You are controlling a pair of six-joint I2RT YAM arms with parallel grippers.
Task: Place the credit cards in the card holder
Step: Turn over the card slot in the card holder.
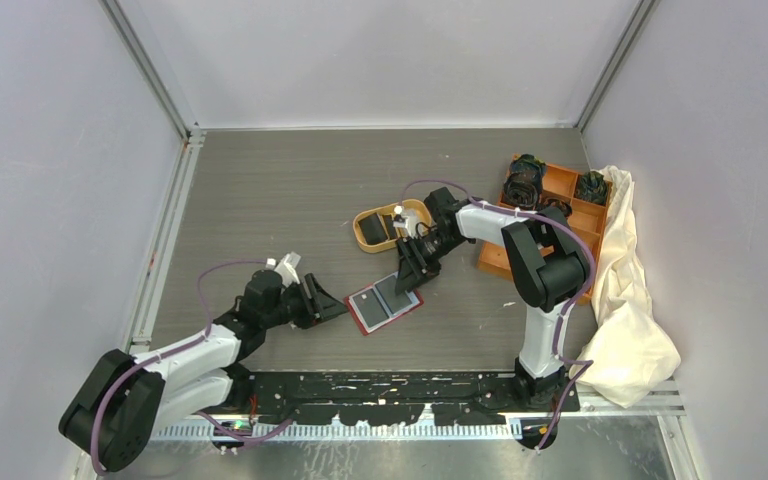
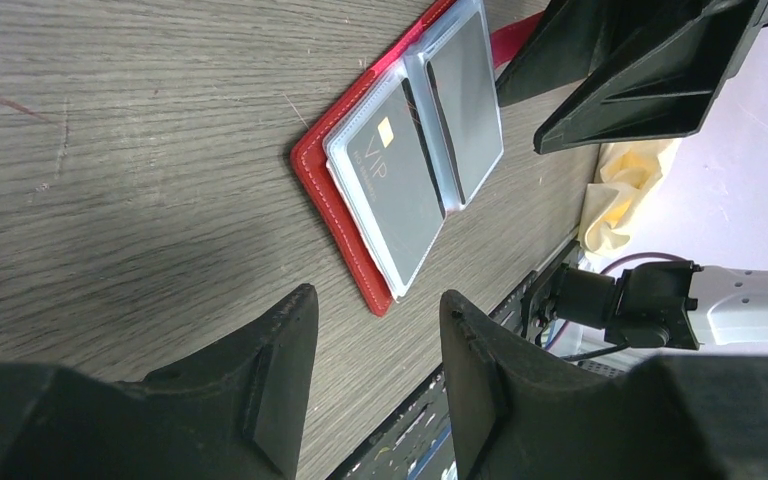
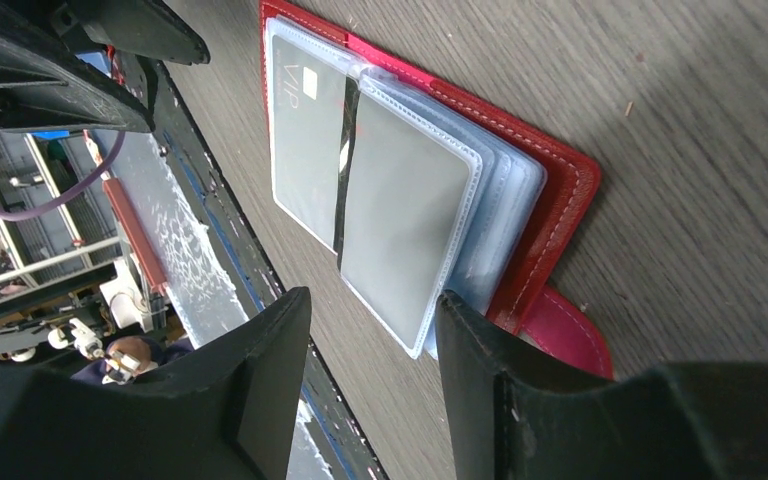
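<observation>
Left end effector (image 1: 328,304) and right end effector (image 1: 407,279) gape empty flanking card holder (image 1: 375,308); oval tray (image 1: 358,229) beyond, contents unclear.

Lab: white-walled robot cell (image 1: 50,150)

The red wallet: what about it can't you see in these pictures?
- Top view: card holder is too small to read; the right gripper overlaps its far corner.
- Right wrist view: clasp tab is partly behind a finger; glare hides what the second sleeve holds.
- Left wrist view: top edge cuts its far end.
</observation>
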